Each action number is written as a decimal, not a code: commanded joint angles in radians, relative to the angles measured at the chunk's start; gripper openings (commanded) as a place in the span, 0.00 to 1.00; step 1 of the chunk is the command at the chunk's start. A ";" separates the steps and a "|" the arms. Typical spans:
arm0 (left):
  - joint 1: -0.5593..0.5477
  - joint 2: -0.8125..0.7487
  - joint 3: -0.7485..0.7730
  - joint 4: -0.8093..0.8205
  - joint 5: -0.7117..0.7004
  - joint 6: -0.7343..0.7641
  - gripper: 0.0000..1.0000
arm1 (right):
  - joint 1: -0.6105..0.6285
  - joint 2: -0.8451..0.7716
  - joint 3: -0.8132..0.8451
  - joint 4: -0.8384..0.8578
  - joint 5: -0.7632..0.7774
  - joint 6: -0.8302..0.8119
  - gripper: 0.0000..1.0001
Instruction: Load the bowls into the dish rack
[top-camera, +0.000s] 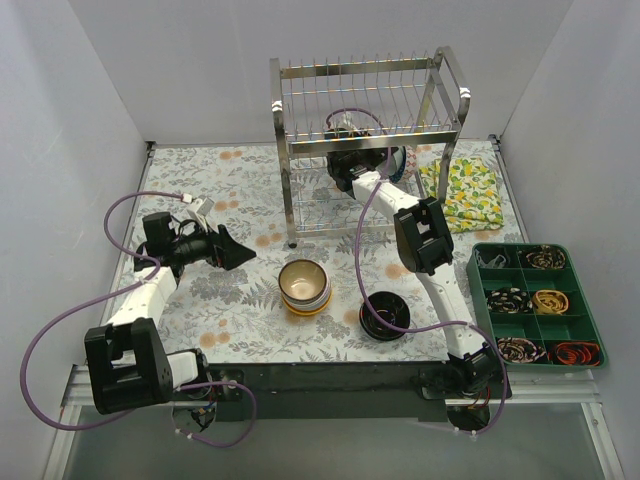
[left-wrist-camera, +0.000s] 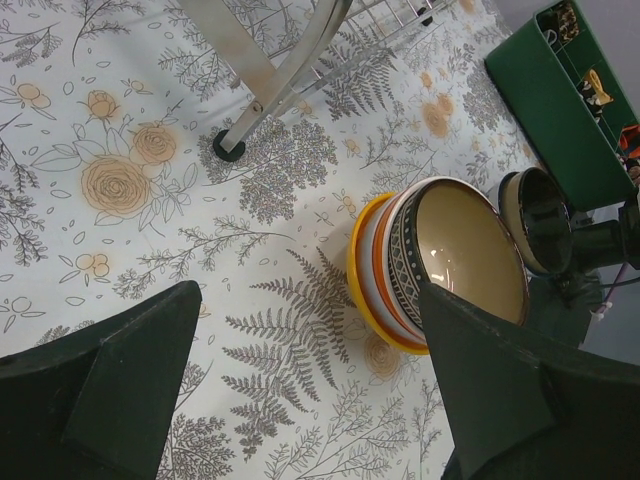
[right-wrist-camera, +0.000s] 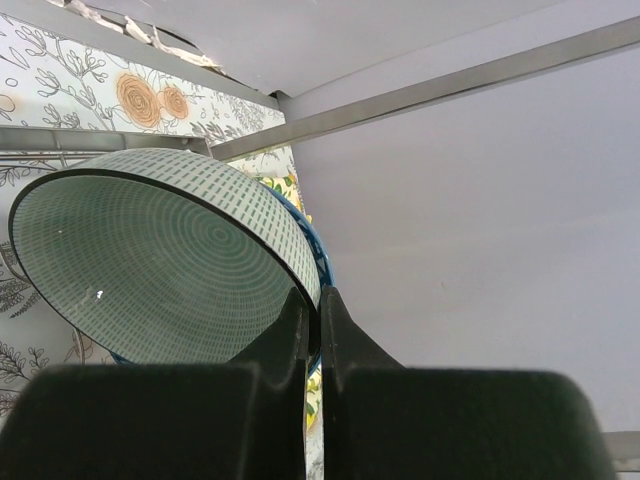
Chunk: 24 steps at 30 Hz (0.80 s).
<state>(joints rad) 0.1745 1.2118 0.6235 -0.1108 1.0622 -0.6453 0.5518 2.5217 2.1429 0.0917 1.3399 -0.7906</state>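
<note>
The dish rack (top-camera: 370, 110) stands at the back centre. My right gripper (right-wrist-camera: 312, 310) reaches into its lower tier (top-camera: 348, 168) and is shut on the rim of a pale green dash-patterned bowl (right-wrist-camera: 150, 270), held tilted on edge. A blue-rimmed bowl (right-wrist-camera: 318, 262) sits right behind it. A stack of bowls (top-camera: 305, 286), with a brown-glazed patterned one on top and orange, white and yellow below (left-wrist-camera: 440, 262), rests on the mat. A dark bowl (top-camera: 385, 315) lies to its right. My left gripper (top-camera: 236, 255) is open and empty, left of the stack (left-wrist-camera: 310, 390).
A green compartment tray (top-camera: 535, 300) with small items stands at the right edge, also in the left wrist view (left-wrist-camera: 560, 110). A yellow lemon-print cloth (top-camera: 465, 190) lies right of the rack. A rack foot (left-wrist-camera: 230, 148) stands on the floral mat (top-camera: 220, 190).
</note>
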 joint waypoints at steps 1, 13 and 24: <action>-0.001 -0.035 -0.021 0.014 0.012 -0.007 0.91 | -0.039 0.011 -0.025 -0.052 0.056 0.047 0.01; -0.003 -0.046 -0.031 0.013 0.015 -0.014 0.92 | -0.033 0.054 0.023 -0.079 0.097 0.088 0.01; -0.003 -0.041 -0.041 0.017 0.016 -0.017 0.93 | -0.047 0.071 0.046 -0.076 0.127 0.103 0.01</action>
<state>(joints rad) 0.1745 1.1957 0.5949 -0.1070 1.0626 -0.6632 0.5522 2.5332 2.1609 0.0593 1.4055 -0.7071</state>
